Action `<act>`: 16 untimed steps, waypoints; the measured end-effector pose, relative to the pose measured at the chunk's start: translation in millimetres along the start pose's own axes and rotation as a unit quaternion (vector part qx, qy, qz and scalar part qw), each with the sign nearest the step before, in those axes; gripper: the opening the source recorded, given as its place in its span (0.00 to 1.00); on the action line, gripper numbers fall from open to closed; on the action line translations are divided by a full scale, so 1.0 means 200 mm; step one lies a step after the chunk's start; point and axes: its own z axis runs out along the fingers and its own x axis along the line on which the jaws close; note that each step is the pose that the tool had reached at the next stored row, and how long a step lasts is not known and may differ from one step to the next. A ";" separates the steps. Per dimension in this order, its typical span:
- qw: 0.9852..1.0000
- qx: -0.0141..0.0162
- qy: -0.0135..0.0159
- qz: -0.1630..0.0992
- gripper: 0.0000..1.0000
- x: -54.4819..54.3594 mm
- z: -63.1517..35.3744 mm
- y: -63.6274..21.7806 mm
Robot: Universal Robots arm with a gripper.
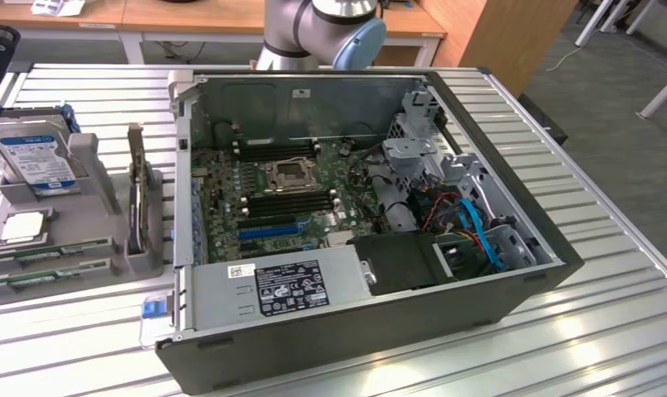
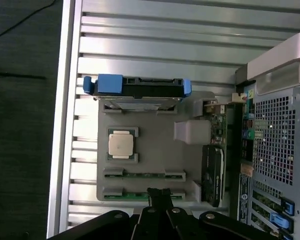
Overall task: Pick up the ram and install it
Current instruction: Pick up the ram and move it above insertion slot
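The fingers (image 2: 159, 196) are pressed together tip to tip and grasp nothing. In the wrist view they hang over the gray tray (image 2: 155, 150), their tips lined up with the ram (image 2: 122, 195); whether they touch it cannot be told. The ram lies in the tray slot farthest from the processor (image 2: 122, 145), with a second stick (image 2: 144, 175) just beside it in the next slot. Beyond the processor's pocket stands the hard drive (image 2: 137, 90), on edge, with blue brackets at both ends. A dark card (image 2: 212, 175) stands in the side of the tray nearest the case (image 2: 280, 130).

In the exterior view the tray sits on the ribbed surface (image 1: 598, 331) on the exterior view's left, just beside the open case. The motherboard (image 1: 278, 190) lies exposed inside, black slots on either side of its socket — and the arm (image 1: 311, 25) rises behind the case
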 end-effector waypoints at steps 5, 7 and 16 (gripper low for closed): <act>1.000 -0.001 0.001 -0.031 0.10 0.00 0.000 0.000; 0.999 -0.001 0.002 -0.043 0.10 0.00 0.000 0.000; 0.996 -0.002 0.004 -0.093 0.10 0.00 0.001 0.000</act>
